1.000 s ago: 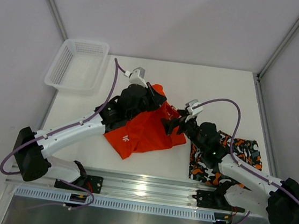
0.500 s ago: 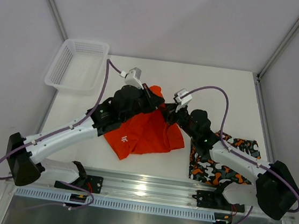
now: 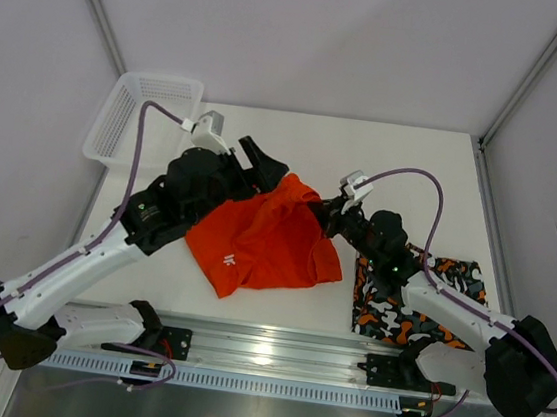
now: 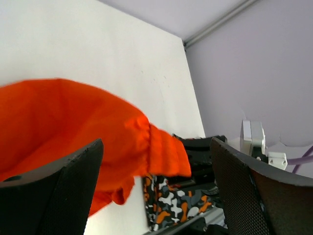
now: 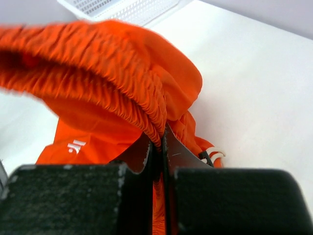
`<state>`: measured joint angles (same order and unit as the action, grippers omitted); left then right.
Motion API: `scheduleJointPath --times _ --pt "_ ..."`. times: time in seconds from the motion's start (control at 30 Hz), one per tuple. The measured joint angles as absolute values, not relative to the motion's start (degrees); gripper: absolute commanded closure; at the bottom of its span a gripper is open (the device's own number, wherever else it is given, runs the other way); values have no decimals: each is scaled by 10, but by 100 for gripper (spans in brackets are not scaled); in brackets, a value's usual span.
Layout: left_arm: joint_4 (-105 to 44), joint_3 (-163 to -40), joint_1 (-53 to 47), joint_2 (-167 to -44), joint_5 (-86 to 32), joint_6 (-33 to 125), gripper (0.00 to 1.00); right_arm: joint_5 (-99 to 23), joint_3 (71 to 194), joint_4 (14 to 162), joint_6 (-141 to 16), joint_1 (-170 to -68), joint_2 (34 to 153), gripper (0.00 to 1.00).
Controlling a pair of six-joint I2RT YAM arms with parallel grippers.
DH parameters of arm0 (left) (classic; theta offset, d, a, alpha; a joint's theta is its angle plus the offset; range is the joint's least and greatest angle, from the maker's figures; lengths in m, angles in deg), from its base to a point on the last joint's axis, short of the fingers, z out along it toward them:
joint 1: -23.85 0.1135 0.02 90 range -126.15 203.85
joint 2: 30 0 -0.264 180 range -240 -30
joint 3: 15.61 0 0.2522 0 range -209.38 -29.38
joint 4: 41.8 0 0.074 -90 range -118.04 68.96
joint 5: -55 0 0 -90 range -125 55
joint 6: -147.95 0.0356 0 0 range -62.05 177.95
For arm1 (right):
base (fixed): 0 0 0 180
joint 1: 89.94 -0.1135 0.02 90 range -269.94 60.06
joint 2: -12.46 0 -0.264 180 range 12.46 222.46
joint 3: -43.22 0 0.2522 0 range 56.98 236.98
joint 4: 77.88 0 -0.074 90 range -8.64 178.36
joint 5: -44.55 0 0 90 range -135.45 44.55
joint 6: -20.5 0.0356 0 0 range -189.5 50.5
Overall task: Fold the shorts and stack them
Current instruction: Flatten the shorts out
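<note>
The plain orange shorts (image 3: 260, 237) lie rumpled mid-table, their right upper edge lifted. My right gripper (image 3: 324, 214) is shut on their gathered waistband (image 5: 146, 105), which is pinched between the fingertips (image 5: 160, 142); a bit of white drawstring (image 5: 215, 155) shows just right of the grip. My left gripper (image 3: 264, 162) hovers open just behind the shorts' back left edge. Its fingers (image 4: 54, 186) stand wide apart with nothing between them, and the orange cloth (image 4: 73, 117) is beyond them. The patterned shorts (image 3: 419, 300) lie flat at the front right, partly under my right arm; they also show in the left wrist view (image 4: 181, 196).
A white mesh basket (image 3: 143, 118) stands at the back left corner of the table and shows behind the cloth in the right wrist view (image 5: 122, 7). A metal rail (image 3: 262, 353) runs along the near edge. White enclosure walls close in the sides and back.
My left gripper has opened, let go of the orange shorts and drawn back to the left. My right gripper moved in and shut on the waistband. The orange cloth is spread about as wide as before.
</note>
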<state>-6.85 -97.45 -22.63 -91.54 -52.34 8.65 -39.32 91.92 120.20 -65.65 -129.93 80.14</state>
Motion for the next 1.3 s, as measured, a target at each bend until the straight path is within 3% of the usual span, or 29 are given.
scheduleJointPath --times 0.23,0.57,0.7,1.07,1.3 --pt "-29 -950 -205 -857 -493 120 8 -374 887 1203 -654 -1296 778 100" --pt "-38 -765 -205 -784 -422 226 5 -369 885 1204 -645 -1284 778 100" --pt "-72 -713 -205 -794 -408 262 10 -369 884 1205 -634 -1269 779 100" --pt "-220 -556 -206 -814 -441 336 8 -336 860 1244 -574 -1199 793 100" --pt "-271 -540 -206 -821 -493 378 9 -306 831 1287 -529 -1148 804 100"
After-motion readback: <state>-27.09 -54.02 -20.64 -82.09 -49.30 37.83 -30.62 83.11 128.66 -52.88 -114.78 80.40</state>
